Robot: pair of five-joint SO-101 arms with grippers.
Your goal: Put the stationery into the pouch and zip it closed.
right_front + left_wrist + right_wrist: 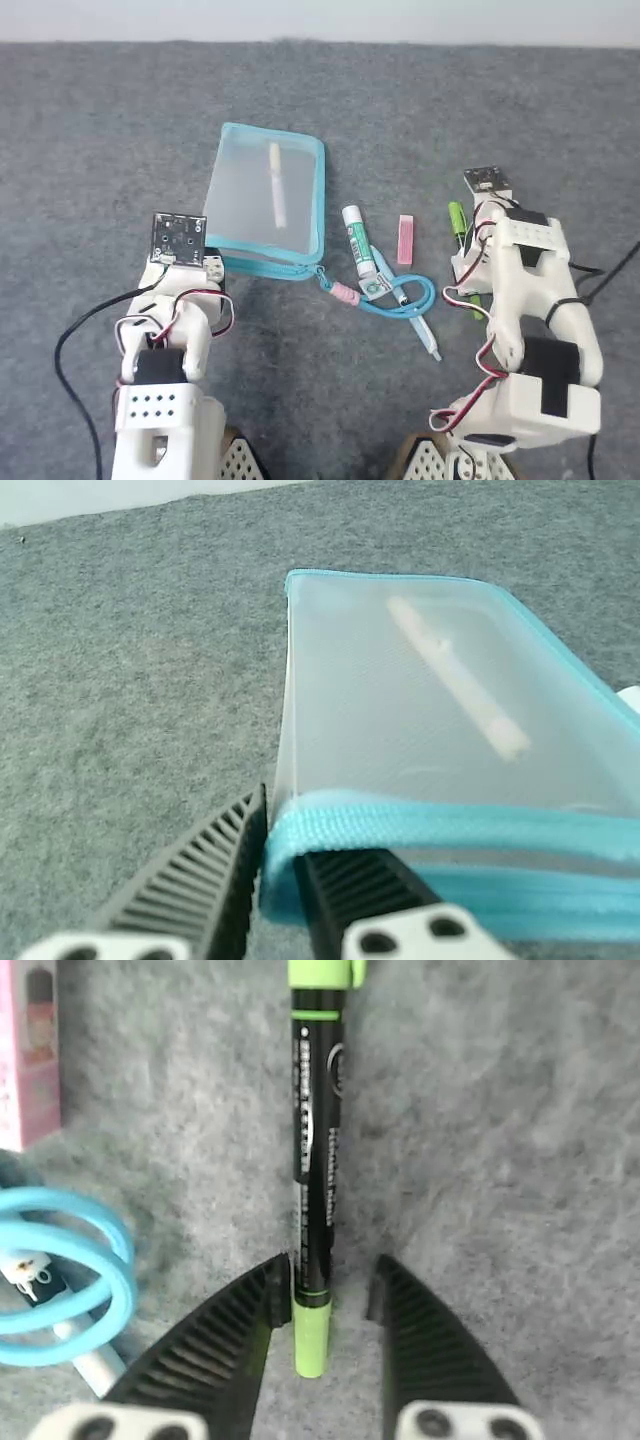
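Observation:
A translucent pouch (262,200) with a teal zipper edge (430,825) lies flat on the grey carpet, and a white pen (455,680) rests inside it. My left gripper (285,870) is shut on the pouch's teal edge at its near left corner (218,262). A green and black highlighter (318,1190) lies to the right of the pouch (457,220). My right gripper (330,1295) is open and low over it, one finger on each side of the highlighter's near end.
Between pouch and highlighter lie a white and green glue stick (358,250), a pink eraser (405,240) and a light blue pen (415,315). A blue cord loop (410,300) with a pink bead hangs from the zipper pull. Open carpet stretches behind.

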